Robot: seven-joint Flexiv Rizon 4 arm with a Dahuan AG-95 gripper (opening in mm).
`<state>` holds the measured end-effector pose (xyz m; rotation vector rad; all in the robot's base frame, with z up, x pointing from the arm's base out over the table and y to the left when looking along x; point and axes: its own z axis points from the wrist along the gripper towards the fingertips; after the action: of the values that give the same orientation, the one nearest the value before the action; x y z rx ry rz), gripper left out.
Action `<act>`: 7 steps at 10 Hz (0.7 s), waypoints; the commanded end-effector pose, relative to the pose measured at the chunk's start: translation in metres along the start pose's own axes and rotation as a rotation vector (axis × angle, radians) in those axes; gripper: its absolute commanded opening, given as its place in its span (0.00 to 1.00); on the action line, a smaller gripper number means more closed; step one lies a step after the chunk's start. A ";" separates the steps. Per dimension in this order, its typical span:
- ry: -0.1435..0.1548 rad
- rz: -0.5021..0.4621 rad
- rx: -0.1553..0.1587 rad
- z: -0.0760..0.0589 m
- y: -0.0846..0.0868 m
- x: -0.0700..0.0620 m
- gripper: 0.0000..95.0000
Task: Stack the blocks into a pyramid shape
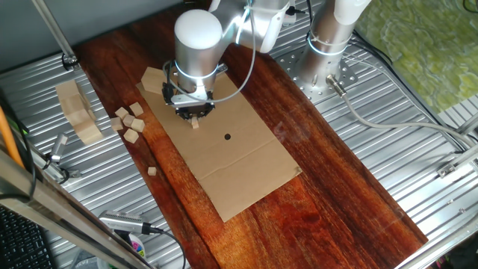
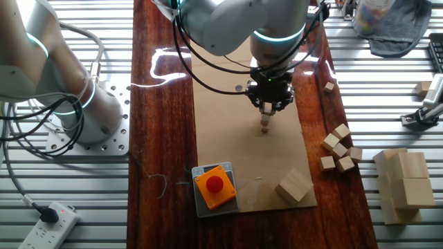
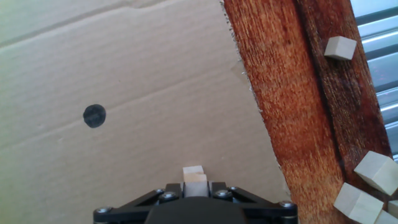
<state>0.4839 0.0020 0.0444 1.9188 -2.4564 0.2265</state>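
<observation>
The pincer (image 2: 266,111) hangs over a small two-block stack (image 2: 265,125) directly beneath; it grips a small block. The spare blocks (image 2: 338,147), well aside, remain unstacked.

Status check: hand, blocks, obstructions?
Hand low over brown cardboard sheet, gripping a small cube. Small pale wooden cubes beneath it. Spare cubes off sheet. Nothing obstructing.

A dark reddish wooden tabletop (image 1: 328,179) runs between ribbed metal surfaces (image 1: 388,112). A flat sheet of brown cardboard (image 1: 239,161) with a black dot (image 1: 227,137) lies on it. Small pale wooden cubes (image 1: 128,122) sit clustered beside the cardboard's edge, one lone cube (image 1: 151,171) apart. A grey box with an orange-and-red button (image 2: 214,187) rests at the cardboard's corner.
</observation>
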 end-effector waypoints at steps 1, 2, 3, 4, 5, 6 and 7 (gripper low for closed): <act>0.000 -0.003 0.001 -0.001 0.001 0.001 0.00; 0.001 -0.005 0.001 -0.001 0.001 0.002 0.00; 0.000 -0.007 0.001 -0.001 0.001 0.002 0.00; -0.002 -0.005 0.001 -0.001 0.001 0.003 0.00; -0.003 -0.007 0.002 -0.001 0.001 0.003 0.00; -0.006 -0.011 0.003 0.000 0.001 0.003 0.00; -0.006 -0.012 0.004 0.000 0.001 0.003 0.00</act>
<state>0.4821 -0.0003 0.0446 1.9430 -2.4484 0.2232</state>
